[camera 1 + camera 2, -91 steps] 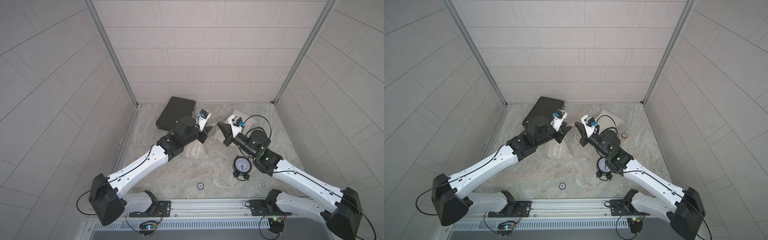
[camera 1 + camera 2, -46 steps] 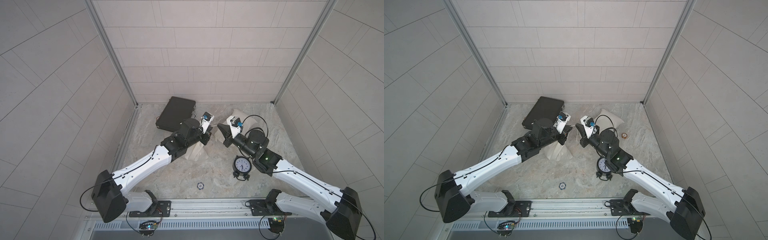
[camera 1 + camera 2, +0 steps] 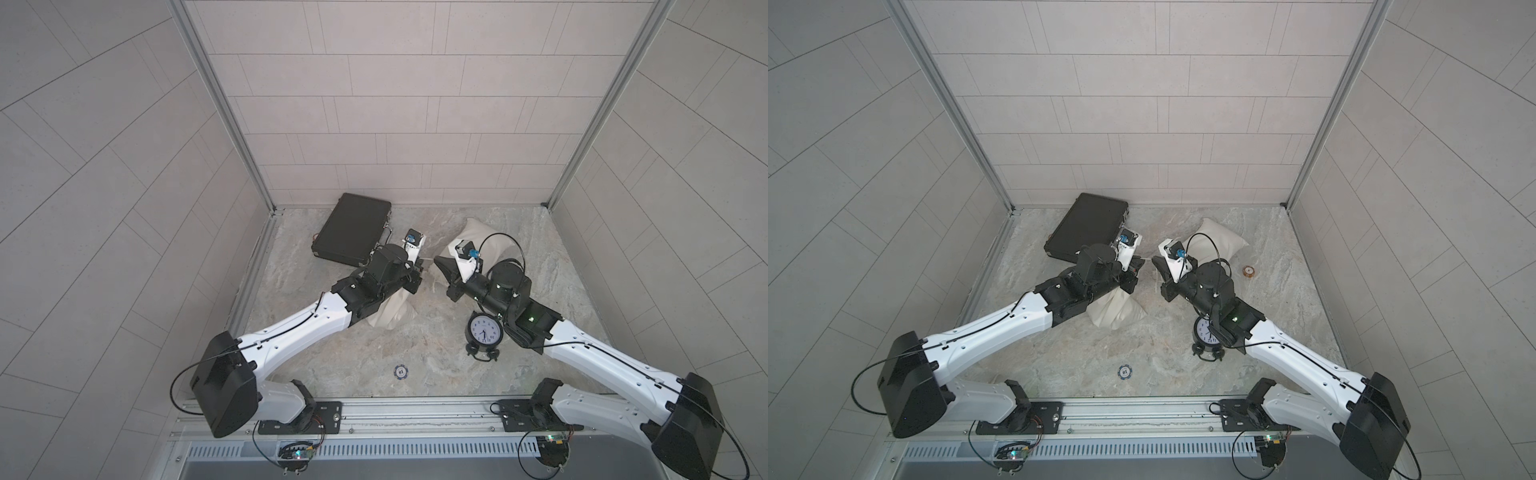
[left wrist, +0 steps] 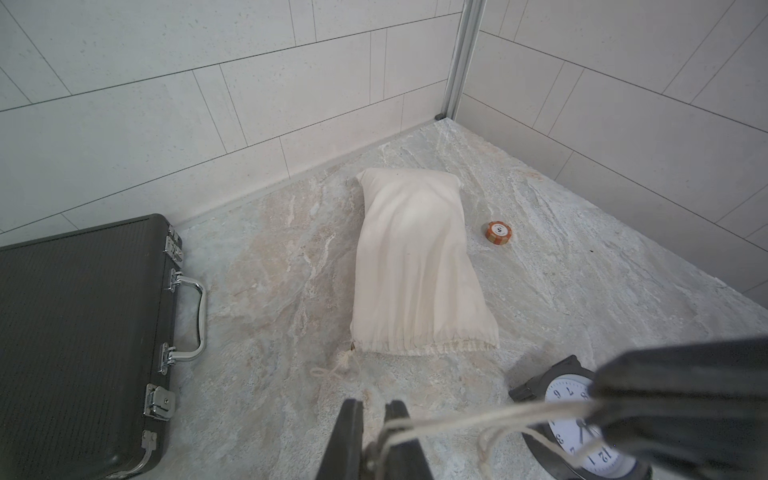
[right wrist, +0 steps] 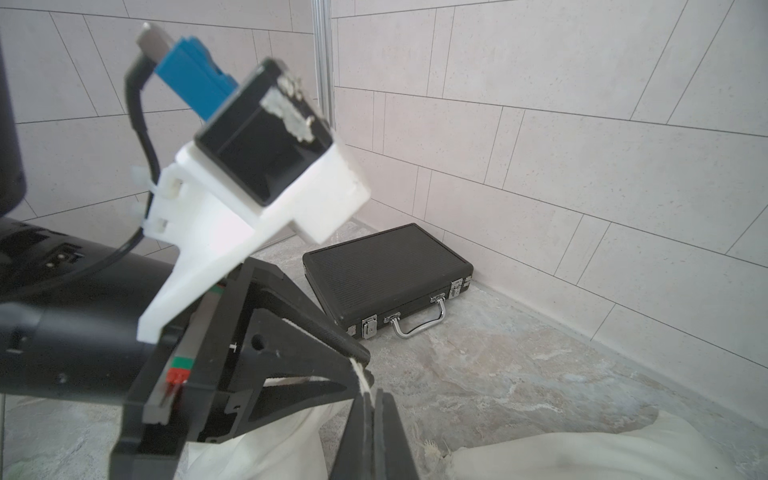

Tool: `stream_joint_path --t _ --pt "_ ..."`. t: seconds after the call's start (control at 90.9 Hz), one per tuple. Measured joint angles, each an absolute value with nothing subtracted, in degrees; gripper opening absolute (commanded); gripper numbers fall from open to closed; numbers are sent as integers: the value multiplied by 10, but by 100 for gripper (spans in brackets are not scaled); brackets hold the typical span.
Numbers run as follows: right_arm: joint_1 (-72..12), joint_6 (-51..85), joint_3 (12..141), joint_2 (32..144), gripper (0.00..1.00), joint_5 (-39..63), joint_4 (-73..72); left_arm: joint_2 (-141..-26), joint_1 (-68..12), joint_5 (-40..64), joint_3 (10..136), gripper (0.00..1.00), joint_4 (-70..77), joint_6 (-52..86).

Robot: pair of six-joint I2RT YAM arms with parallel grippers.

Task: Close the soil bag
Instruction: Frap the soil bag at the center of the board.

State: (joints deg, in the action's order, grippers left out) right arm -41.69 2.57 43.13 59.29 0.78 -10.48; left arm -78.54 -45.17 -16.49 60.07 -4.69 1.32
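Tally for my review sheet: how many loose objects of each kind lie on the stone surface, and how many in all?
Cloth bags: 2
Poker chips: 2 (one blue, one orange)
Black case: 1
Alarm clock: 1
Total: 6

The left arm (image 3: 299,332) covers most of the soil bag (image 3: 392,318) at the centre of both top views. Only its lower corner pokes out, and its mouth stays out of sight. Just upper right of centre, the right arm's wrist camera (image 3: 462,251) masks part of the other cloth bag (image 3: 478,228). The right arm (image 3: 1287,357) overlaps the clock (image 3: 1202,330). In the left wrist view the case (image 4: 83,324) and the clock run off the frame. There the right claw (image 4: 602,407) is a dark blur swallowing the drawstring (image 4: 478,419). I cannot tell whether the left claw (image 4: 372,409) pinches that cord.
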Motion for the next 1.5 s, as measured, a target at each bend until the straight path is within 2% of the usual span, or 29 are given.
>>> stream_joint_path --t 0.374,0.572,0.913,0.968,1.134,1.178,1.376,1.442,1.497 --pt "-412 26 425 590 0 9 -97 -801 -455 -200 605 18 -65 52" --pt "-408 26 422 587 0 12 -97 -801 -454 -212 600 26 -67 70" --pt "-400 26 421 582 0 15 -101 -808 -437 -239 588 28 -86 96" --pt "-397 26 421 581 0 15 -107 -807 -428 -249 580 24 -93 97" --pt "-395 26 426 597 0 20 -116 -783 -415 -268 562 4 -106 100" --pt "-395 26 431 609 6 26 -121 -774 -411 -273 560 0 -111 103" --pt "-386 32 486 665 46 41 -124 -741 -345 -311 550 0 -165 112" --pt "-383 32 502 676 55 41 -122 -725 -310 -328 541 0 -184 122" --pt "-383 25 516 689 61 39 -111 -706 -281 -347 526 5 -189 132"
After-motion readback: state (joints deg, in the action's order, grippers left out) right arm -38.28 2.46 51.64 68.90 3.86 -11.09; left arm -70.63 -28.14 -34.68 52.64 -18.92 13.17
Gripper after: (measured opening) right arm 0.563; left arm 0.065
